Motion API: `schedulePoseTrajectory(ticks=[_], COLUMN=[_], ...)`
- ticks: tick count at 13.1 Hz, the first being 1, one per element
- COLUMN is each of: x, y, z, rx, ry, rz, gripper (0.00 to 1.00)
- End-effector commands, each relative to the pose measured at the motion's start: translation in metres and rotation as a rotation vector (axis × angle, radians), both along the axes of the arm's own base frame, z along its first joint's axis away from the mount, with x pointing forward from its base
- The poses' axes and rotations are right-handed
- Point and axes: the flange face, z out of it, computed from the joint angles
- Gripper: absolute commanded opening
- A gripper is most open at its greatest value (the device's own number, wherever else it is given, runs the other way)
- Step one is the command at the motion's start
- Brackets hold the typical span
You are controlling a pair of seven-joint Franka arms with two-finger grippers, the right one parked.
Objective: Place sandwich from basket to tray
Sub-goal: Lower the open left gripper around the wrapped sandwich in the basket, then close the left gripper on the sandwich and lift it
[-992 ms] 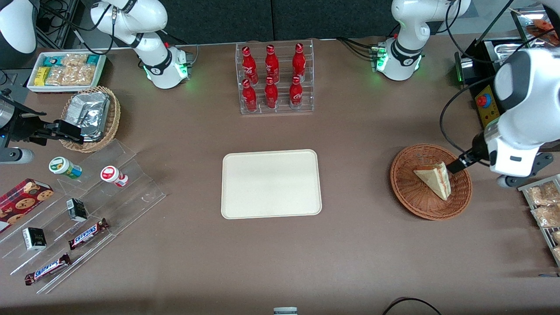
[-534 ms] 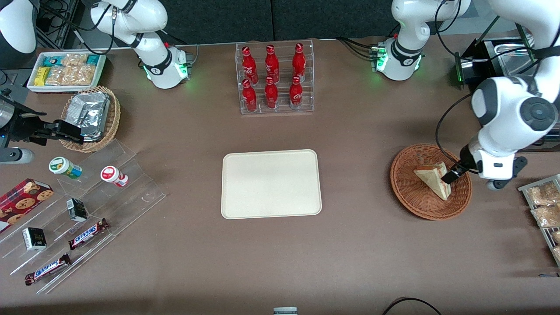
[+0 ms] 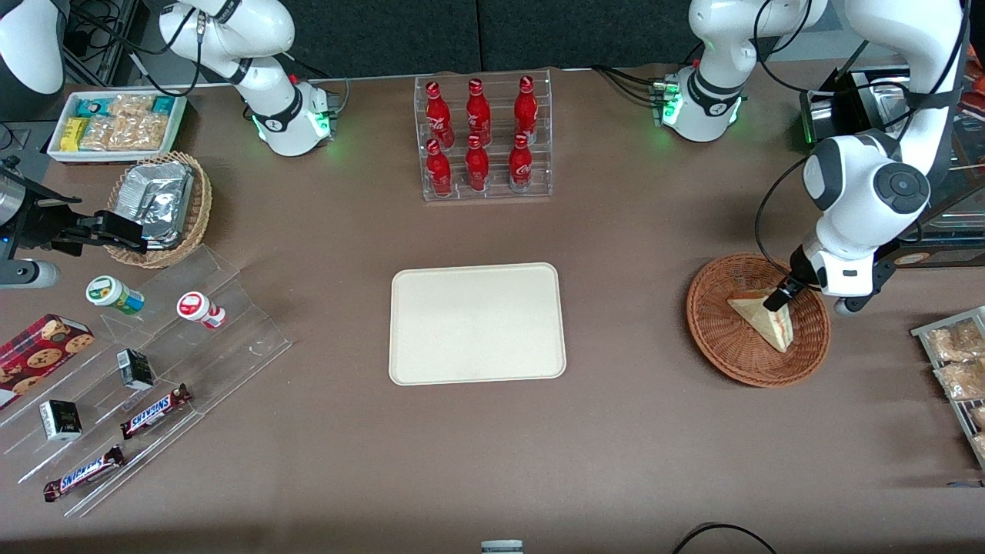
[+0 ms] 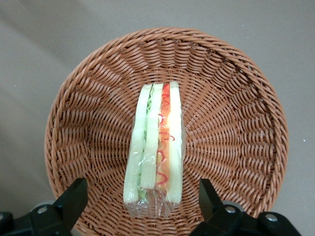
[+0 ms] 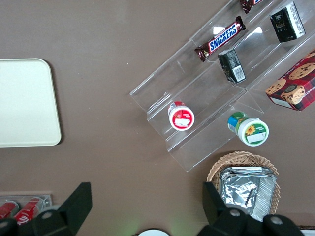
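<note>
The sandwich (image 3: pixel 763 319) is a pale wedge with red and green filling, wrapped in clear film. It lies in the reddish-brown wicker basket (image 3: pixel 719 346) toward the working arm's end of the table. It also shows in the left wrist view (image 4: pixel 156 147), inside the basket (image 4: pixel 231 98). My left gripper (image 3: pixel 776 299) is coming down, still well above the sandwich, open and empty, with one finger (image 4: pixel 74 199) on each side of the wedge. The cream tray (image 3: pixel 477 323) lies empty at the table's middle.
A clear rack of red bottles (image 3: pixel 485 138) stands farther from the camera than the tray. A wire rack of snack packets (image 3: pixel 958 362) lies beside the basket at the table's edge. A black box stands beside the working arm.
My left arm has swung in over the basket and the wrist has turned; the gripper has come down toward the sandwich. The sandwich has not moved.
</note>
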Motion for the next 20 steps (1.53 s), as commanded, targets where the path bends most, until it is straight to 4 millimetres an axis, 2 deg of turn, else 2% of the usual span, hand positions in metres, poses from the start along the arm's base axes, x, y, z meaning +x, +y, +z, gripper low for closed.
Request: schedulePoseTrajectory(ticks=[1,6,9,10,12,13,14,17,20], x=[-0.004,-0.003,-0.003,-0.003,0.0,0.002,0.003,0.011,0.025], y=[0.001,-0.002,-0.006,-0.006,-0.006,-0.007,-0.007,-0.01,-0.041], z=[-0.005,-0.032,-0.042,-0.043,-0.039,-0.036,-0.033,-0.008,0.062], rx=[-0.003,-0.008,-0.011,-0.01,-0.01,-0.01,-0.009,-0.008,0.007], ry=[-0.033,-0.035,-0.026,-0.025,-0.029,-0.035,-0.041,-0.021,0.078], rz=[0.014,0.009,0.003,-0.002,-0.002,-0.002,0.0,0.027,-0.007], gripper=[1.0,1.0,0.99,0.85,0.43,0.26,0.16,0.15,0.15])
